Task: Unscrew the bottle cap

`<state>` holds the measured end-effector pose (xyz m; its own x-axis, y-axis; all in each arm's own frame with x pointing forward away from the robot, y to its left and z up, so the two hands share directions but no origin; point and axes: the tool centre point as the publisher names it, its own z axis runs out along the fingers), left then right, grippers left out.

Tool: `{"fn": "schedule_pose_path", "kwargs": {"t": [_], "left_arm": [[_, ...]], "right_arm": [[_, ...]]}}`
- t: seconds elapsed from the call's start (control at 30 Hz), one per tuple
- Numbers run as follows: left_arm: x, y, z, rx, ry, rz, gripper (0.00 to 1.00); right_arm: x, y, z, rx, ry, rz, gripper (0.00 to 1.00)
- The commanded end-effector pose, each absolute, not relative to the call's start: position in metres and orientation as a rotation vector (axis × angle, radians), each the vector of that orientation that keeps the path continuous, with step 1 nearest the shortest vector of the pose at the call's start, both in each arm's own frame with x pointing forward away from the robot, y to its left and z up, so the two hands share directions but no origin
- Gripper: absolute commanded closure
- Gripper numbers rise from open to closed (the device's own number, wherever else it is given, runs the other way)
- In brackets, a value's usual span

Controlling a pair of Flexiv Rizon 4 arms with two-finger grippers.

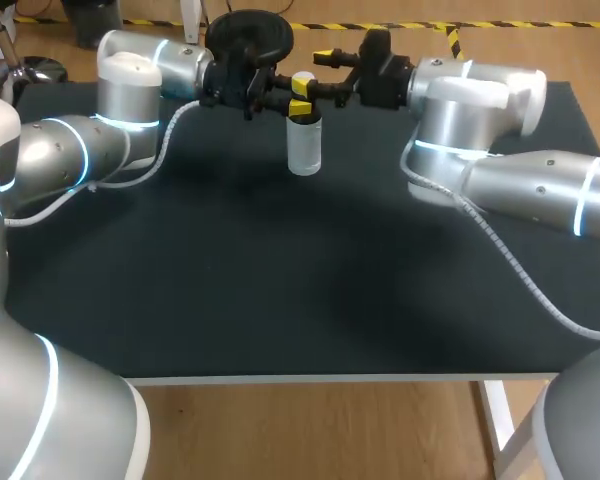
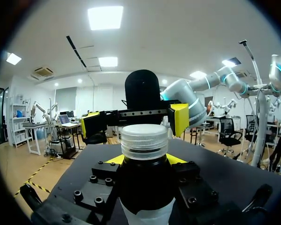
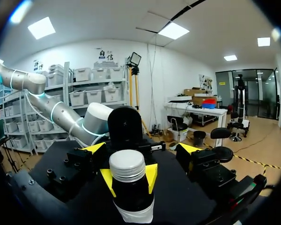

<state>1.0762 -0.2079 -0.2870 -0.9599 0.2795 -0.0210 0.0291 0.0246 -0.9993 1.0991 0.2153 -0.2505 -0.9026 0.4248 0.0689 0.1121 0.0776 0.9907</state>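
A small bottle with a pale screw cap stands upright on the black table, far middle. My left gripper comes in level from the left and is shut on the bottle just under the cap; in its wrist view the bottle fills the gap between its fingers, the ribbed cap sticking up above them. My right gripper reaches in from the right at cap height. It stands wide open, one finger on each side of the cap, not touching it.
Both arms meet over the table's far edge, wrists facing each other across the bottle. The right gripper shows just beyond the cap in the left wrist view. A dark round base stands behind the left wrist.
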Motion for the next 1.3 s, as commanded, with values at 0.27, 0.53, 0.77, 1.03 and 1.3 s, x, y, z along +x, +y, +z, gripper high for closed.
{"fn": "schedule_pose_path", "kwargs": {"t": [0.27, 0.53, 0.77, 1.03, 1.3], "left_arm": [[1.0835, -0.2086, -0.2901, -0.39, -2.061, 2.013, 1.0], [1.0835, -0.2086, -0.2901, -0.39, -2.061, 2.013, 1.0], [1.0835, -0.2086, -0.2901, -0.39, -2.061, 2.013, 1.0], [1.0835, -0.2086, -0.2901, -0.39, -2.061, 2.013, 1.0], [1.0835, -0.2086, -0.2901, -0.39, -2.061, 2.013, 1.0]], "right_arm": [[1.0963, 0.2193, -0.2532, 0.591, 2.073, 1.868, 0.73], [1.0958, 0.2209, -0.254, 0.58, 2.086, 1.87, 1.0], [1.0953, 0.219, -0.2549, 0.54, 2.12, 1.888, 1.0], [1.0945, 0.2192, -0.2578, 0.401, 2.186, 2.012, 1.0], [1.0975, 0.2198, -0.2595, 0.238, 2.347, 2.109, 1.0]]}}
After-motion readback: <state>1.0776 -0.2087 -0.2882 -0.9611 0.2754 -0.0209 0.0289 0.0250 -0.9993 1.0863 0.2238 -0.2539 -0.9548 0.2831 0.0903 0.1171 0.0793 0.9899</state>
